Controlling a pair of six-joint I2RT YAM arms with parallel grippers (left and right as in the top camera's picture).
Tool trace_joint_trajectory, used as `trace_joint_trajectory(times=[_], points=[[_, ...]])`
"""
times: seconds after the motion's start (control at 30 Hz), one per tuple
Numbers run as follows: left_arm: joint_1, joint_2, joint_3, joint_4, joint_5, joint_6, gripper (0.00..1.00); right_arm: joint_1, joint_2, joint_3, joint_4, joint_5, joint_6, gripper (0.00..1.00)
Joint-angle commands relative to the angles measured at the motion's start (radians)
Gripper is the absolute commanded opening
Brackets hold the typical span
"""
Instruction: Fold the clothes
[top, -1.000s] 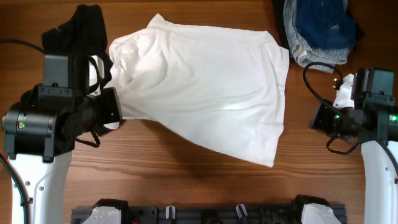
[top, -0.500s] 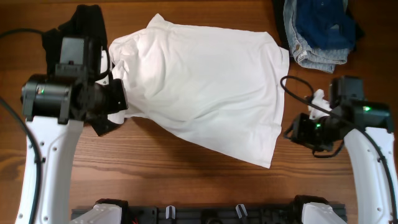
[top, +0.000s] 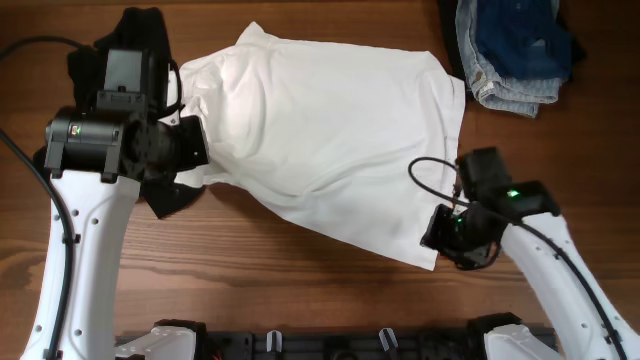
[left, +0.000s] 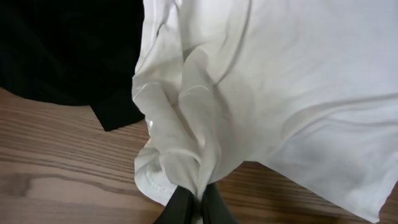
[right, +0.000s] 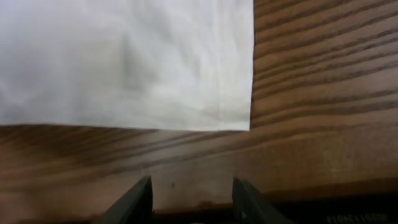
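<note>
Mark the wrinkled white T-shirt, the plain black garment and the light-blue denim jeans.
wrinkled white T-shirt (top: 330, 130), overhead view, middle of the body panel.
plain black garment (top: 145, 35), overhead view, bunched upper part.
light-blue denim jeans (top: 510, 92), overhead view, lower folded edge.

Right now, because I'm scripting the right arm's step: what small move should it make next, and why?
Probably ease the right gripper forward and close on the hem corner of the white T-shirt. Its jaws stand open over bare wooden table, just short of that corner, while the left gripper is shut on the shirt's bunched far end.
</note>
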Motion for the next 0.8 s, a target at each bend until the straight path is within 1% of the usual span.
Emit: trace_joint_trajectory(times=[0.0,0.13,0.27,0.47,0.77], points=[[0.002,0.001,-0.002,0.020,-0.008,-0.021,0.04,0.047,0.040,-0.046,0.043,0.078,0.158,0.42],[0.002,0.011,-0.006,0.027,-0.002,-0.024,0.04,0.083,0.131,-0.060,0.072,0.129,0.185,0.43],[0.002,0.025,-0.006,0.026,-0.001,-0.024,0.04,0.097,0.238,-0.060,0.102,0.130,0.196,0.47],[0.002,0.049,-0.006,0.026,0.002,-0.024,0.04,0.113,0.332,-0.063,0.160,0.130,0.200,0.50],[0.002,0.057,-0.006,0.026,0.002,-0.024,0.04,0.159,0.339,-0.071,0.225,0.120,0.204,0.50]])
